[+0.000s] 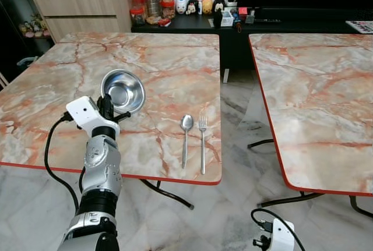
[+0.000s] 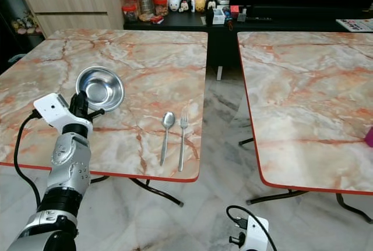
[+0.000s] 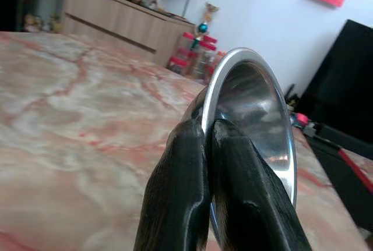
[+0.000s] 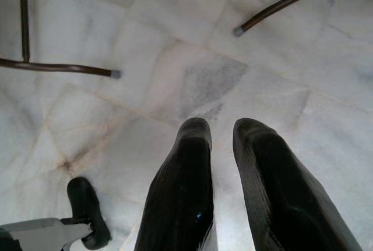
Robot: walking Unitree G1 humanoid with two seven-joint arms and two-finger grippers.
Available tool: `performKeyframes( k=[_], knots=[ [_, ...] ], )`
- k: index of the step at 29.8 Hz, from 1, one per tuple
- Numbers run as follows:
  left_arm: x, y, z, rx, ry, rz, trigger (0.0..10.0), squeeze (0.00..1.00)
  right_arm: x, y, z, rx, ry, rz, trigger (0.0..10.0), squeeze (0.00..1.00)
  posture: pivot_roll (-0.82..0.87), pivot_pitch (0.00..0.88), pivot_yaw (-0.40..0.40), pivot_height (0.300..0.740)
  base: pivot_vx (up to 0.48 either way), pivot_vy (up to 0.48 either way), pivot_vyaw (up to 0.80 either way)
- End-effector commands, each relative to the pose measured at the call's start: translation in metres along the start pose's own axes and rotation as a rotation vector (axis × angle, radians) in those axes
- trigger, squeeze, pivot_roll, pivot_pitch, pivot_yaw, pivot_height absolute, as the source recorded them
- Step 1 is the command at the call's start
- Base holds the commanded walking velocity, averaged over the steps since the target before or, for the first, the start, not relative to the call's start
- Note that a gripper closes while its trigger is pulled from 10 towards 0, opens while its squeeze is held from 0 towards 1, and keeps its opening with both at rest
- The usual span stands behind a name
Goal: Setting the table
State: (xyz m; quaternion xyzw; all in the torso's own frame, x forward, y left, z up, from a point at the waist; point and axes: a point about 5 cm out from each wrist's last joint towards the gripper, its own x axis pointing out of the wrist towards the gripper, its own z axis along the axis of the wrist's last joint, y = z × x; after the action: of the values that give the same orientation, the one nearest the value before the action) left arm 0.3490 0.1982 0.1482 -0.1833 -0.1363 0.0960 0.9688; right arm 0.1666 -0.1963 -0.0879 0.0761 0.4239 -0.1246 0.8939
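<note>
A shiny steel bowl [image 1: 123,90] is tilted up on edge over the left marble table [image 1: 169,59], near its middle. My left gripper [image 1: 108,107] is shut on the bowl's near rim; in the left wrist view the fingertips [image 3: 195,131] pinch the rim [image 3: 245,59] between them. To the right of the bowl, a spoon [image 1: 185,137] and a fork [image 1: 202,144] lie side by side near the table's front edge, handles toward me. My right gripper [image 4: 222,127] hangs low over the floor, open with nothing in it.
A second marble table [image 1: 315,99] stands to the right, with a strip of tiled floor [image 1: 236,105] between the two. Behind are a black sideboard [image 1: 192,24] with jars and figurines, and a wooden cabinet [image 1: 81,3]. Metal table legs [image 4: 55,67] rest on the floor near the right gripper.
</note>
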Motion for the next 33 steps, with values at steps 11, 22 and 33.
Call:
performKeyframes(
  k=[11,22,33],
  knots=[
    [0.0042,-0.0070,0.0106,0.000,-0.049,-0.017,10.0,0.00,0.0001,-0.0017,0.0004,0.010,0.001,-0.010,10.0,0.00,-0.05,0.000,0.020,0.740,0.000,-0.369,0.00],
    [0.0049,-0.0088,0.0118,0.001,-0.052,-0.023,10.0,0.00,0.0000,-0.0020,0.0001,0.015,0.001,-0.011,10.0,0.00,-0.05,0.000,0.021,0.740,0.000,-0.385,0.00],
    [0.0027,-0.0068,0.0126,0.003,-0.054,-0.022,10.0,0.00,0.0000,-0.0014,0.0001,0.012,0.001,-0.008,10.0,0.00,-0.04,0.000,0.022,0.740,0.000,-0.389,0.00]
  ],
)
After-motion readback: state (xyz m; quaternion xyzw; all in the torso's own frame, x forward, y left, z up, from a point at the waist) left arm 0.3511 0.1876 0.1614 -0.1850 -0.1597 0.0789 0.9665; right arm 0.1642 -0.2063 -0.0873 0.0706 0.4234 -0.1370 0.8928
